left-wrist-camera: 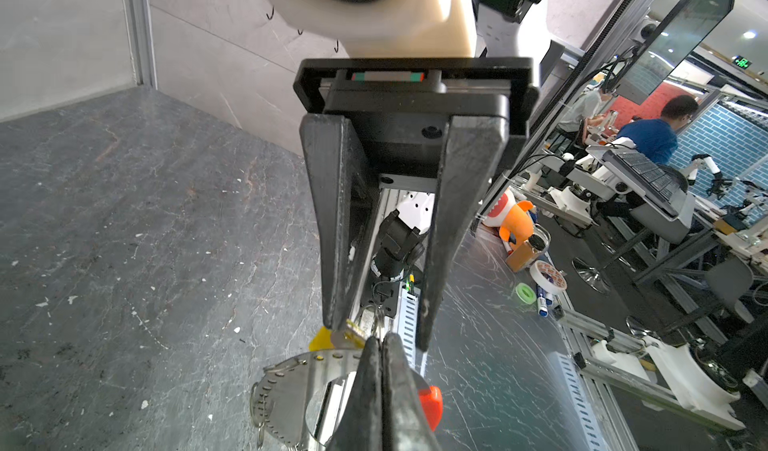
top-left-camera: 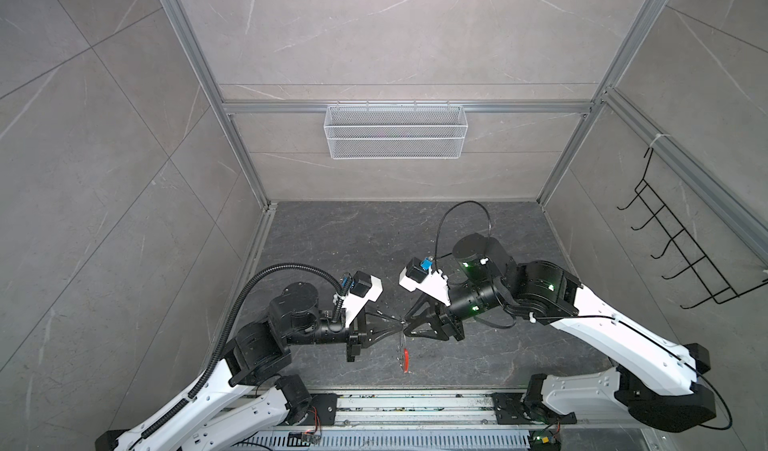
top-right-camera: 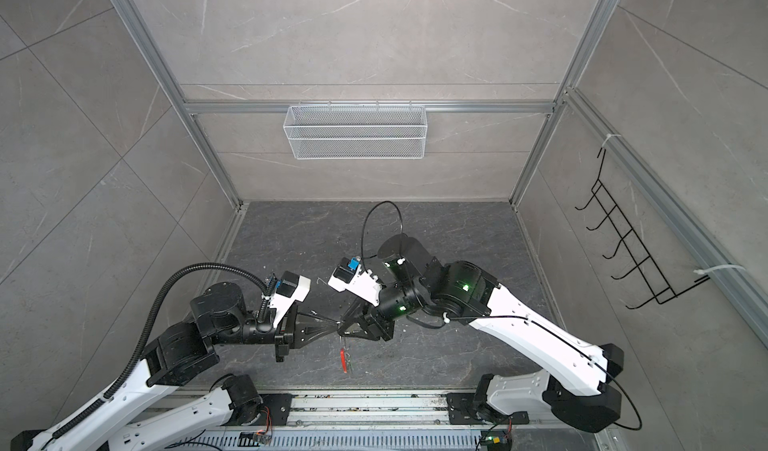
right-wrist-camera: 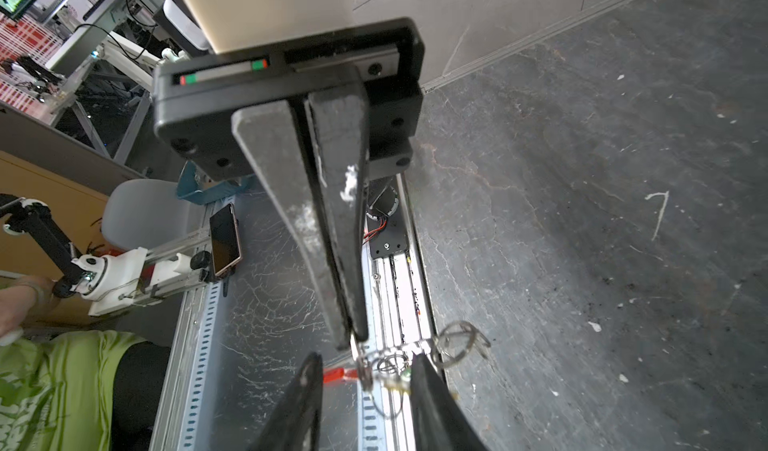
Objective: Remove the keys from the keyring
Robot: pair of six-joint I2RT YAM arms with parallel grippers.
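The keyring hangs above the dark floor between the two arms; its red sleeve faces the front. My left gripper is shut on the keyring's grey metal, with the red sleeve beside its fingers. A yellow tag of the keys shows just past the tips. My right gripper stands open around small split rings and a bit of green tag. In a top view the left gripper and right gripper meet tip to tip.
A white wire basket hangs on the back wall and a black hook rack on the right wall. The arms' mounting rail runs along the front edge. Dark stone floor lies behind the grippers.
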